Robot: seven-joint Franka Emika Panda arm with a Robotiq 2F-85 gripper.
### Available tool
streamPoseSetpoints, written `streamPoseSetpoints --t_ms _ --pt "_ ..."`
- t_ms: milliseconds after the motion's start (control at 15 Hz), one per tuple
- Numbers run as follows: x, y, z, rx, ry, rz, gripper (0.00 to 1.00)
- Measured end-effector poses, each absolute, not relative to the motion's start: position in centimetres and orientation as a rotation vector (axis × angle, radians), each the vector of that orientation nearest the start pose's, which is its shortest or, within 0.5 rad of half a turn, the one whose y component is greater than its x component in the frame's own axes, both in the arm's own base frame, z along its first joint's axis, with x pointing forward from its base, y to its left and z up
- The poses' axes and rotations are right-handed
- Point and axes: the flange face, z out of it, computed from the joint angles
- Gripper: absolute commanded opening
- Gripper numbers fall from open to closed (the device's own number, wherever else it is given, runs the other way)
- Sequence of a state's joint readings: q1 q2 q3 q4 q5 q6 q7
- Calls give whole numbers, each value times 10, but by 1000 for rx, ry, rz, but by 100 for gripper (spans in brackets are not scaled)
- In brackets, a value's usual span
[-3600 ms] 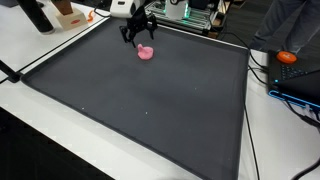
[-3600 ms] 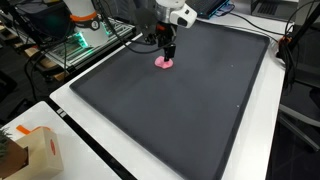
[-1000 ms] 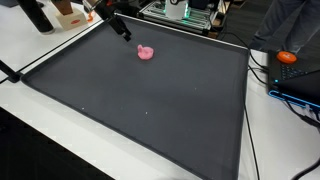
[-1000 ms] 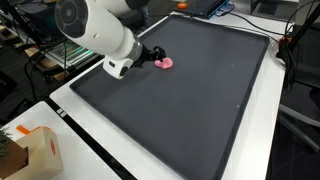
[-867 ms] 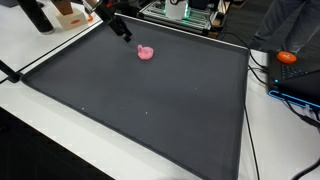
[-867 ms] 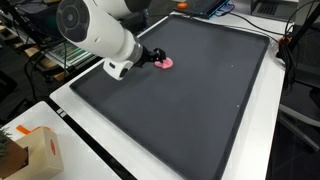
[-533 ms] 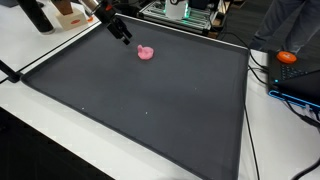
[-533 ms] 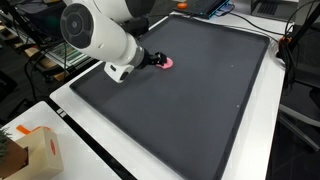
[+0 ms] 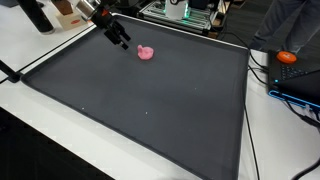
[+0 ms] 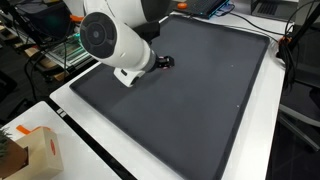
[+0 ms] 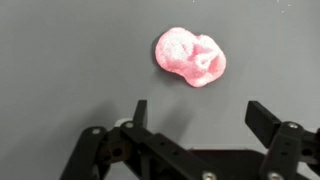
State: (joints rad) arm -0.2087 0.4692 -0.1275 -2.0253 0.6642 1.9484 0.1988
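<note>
A small pink lumpy object lies on the black mat near its far edge. In the wrist view the pink object sits just ahead of my gripper, whose two black fingers stand wide apart with nothing between them. In an exterior view my gripper hovers low just to the side of the object, apart from it. In an exterior view the white arm hides the pink object, and only the gripper's dark tip shows.
A cardboard box sits on the white table near the mat's corner. An orange object and cables lie beside the mat. Electronics with green lights stand behind the arm.
Over the last second the arm has swung lower and closer to the pink object, and its body now covers the object in one exterior view. The object has not moved.
</note>
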Motion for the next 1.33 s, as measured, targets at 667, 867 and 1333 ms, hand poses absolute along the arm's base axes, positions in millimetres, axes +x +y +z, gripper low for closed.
streamPoseSetpoints --t_ms 667,867,1333 --pt "587 -85 186 -2624 801 825 100" --pt "600 -63 189 -2751 629 856 100" --pt "617 -11 197 -3003 155 853 100"
